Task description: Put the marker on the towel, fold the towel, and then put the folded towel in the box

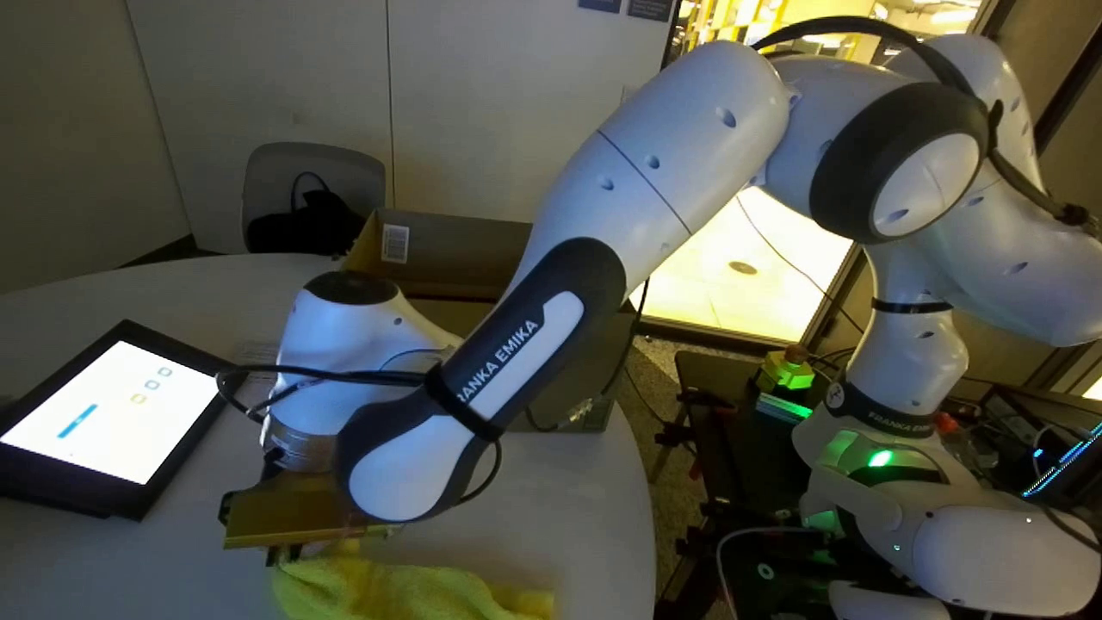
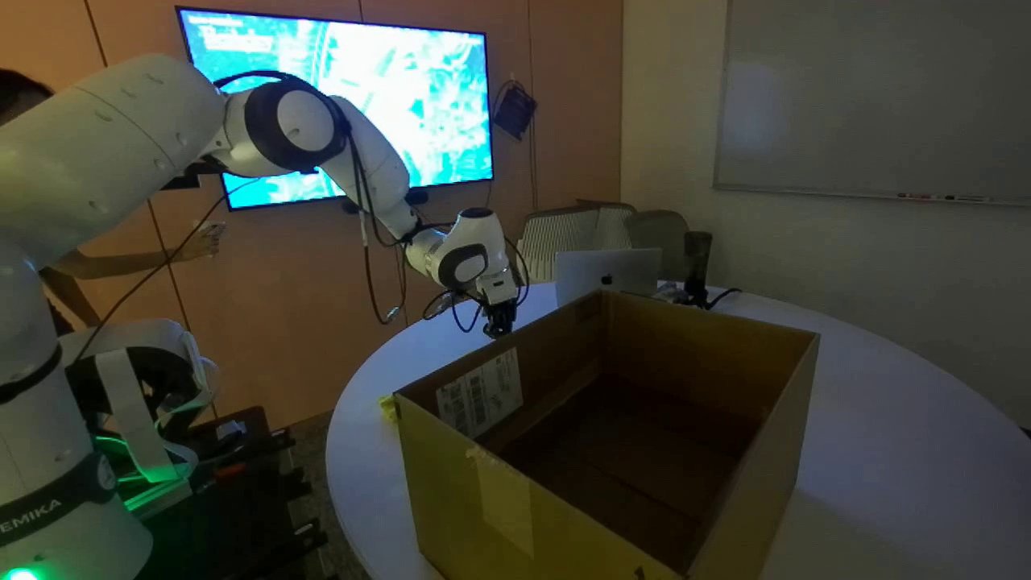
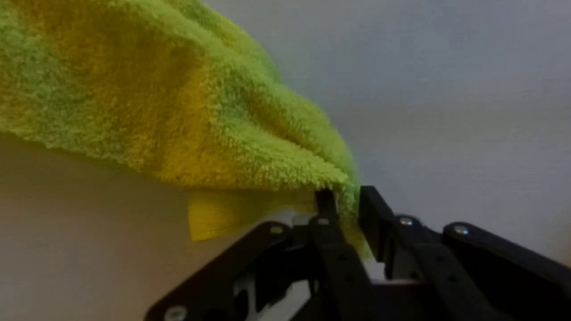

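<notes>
The yellow-green towel [image 1: 387, 590] lies bunched on the round white table, cut off by the bottom edge in an exterior view. It fills the upper left of the wrist view [image 3: 178, 107], with a fold line and a lower yellow corner under it. My gripper [image 3: 345, 194] is at the towel's end, with cloth pinched between its two fingertips. It points down at the towel [image 1: 282, 555]. The brown cardboard box [image 2: 467, 515] stands open on the table with a white label on its inner wall. Its inside [image 1: 465, 245] also shows behind the arm. The marker is not visible.
A dark tablet with a lit screen [image 1: 112, 413] lies on the table beside the arm. A laptop [image 2: 608, 274] and a dark cup [image 2: 697, 258] stand beyond the box. The box walls rise between the gripper and the box's inside. A chair [image 1: 314, 176] stands behind the table.
</notes>
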Controlling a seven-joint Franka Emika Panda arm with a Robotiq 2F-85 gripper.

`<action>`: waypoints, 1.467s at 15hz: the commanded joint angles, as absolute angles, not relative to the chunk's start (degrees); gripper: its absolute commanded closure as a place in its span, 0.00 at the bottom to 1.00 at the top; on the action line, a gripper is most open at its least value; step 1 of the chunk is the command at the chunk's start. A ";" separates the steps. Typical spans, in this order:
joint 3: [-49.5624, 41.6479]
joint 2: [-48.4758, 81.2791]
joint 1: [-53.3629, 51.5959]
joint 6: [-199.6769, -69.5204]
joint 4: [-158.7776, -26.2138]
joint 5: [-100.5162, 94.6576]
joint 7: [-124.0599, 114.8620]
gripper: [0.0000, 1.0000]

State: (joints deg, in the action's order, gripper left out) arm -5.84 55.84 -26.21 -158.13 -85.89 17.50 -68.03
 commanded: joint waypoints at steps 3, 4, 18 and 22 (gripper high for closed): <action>-3.86 55.74 -25.70 -155.79 -85.47 9.35 -68.21 0.34; -2.00 54.30 -24.79 -156.05 -87.06 8.88 -65.95 0.27; 13.35 39.51 -13.44 -148.89 -115.27 12.43 -22.74 0.00; 7.51 41.13 -18.24 -148.65 -115.99 5.97 -20.91 0.00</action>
State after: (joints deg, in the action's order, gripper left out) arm 11.57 41.78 -14.55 -148.86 -114.80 9.49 -22.22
